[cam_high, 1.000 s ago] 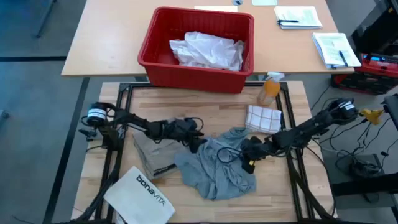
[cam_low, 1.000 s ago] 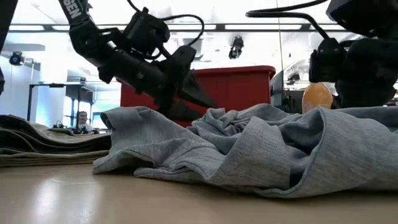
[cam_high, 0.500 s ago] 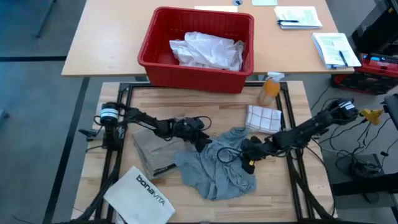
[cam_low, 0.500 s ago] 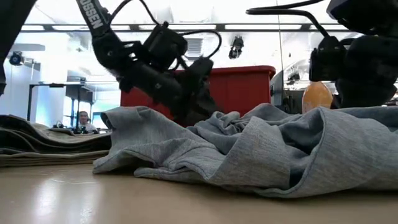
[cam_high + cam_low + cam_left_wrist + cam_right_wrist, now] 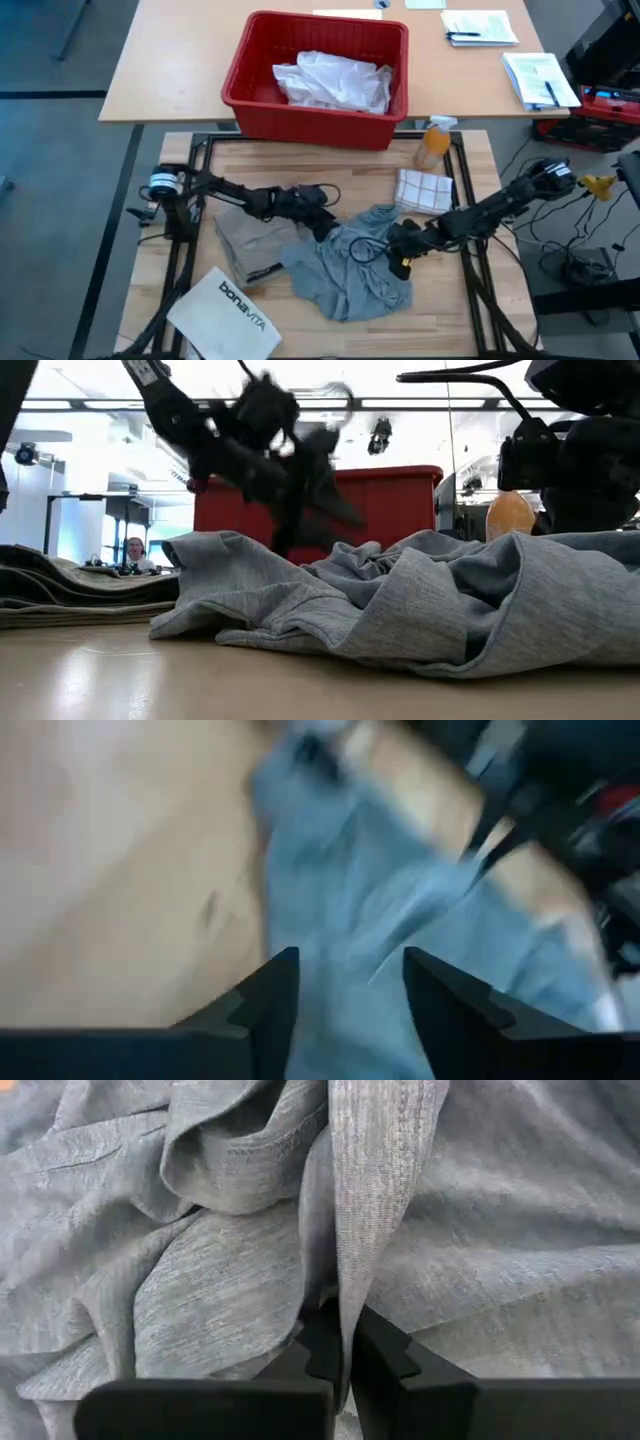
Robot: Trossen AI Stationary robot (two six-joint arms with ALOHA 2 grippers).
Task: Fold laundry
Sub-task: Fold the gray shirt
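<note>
While the bag (image 5: 226,308) lay near-left and the khaki piece (image 5: 243,240) sat folded at left, the left gripper (image 5: 325,228) hung over the grey T-shirt's (image 5: 350,270) left edge, fingers (image 5: 262,1005) spread, holding nothing. Shirt was crumpled mid-table, right of the khaki. Right gripper (image 5: 340,1342) was clamped on a ridge of shirt fabric at its right side. White shirt (image 5: 332,80) sat in the red bin (image 5: 245,80), far. Risks, as I read it: left could pinch several layers and bunch the shirt, or snag the khaki edge and undo that fold; right's thin pinch could slip under pull.
</note>
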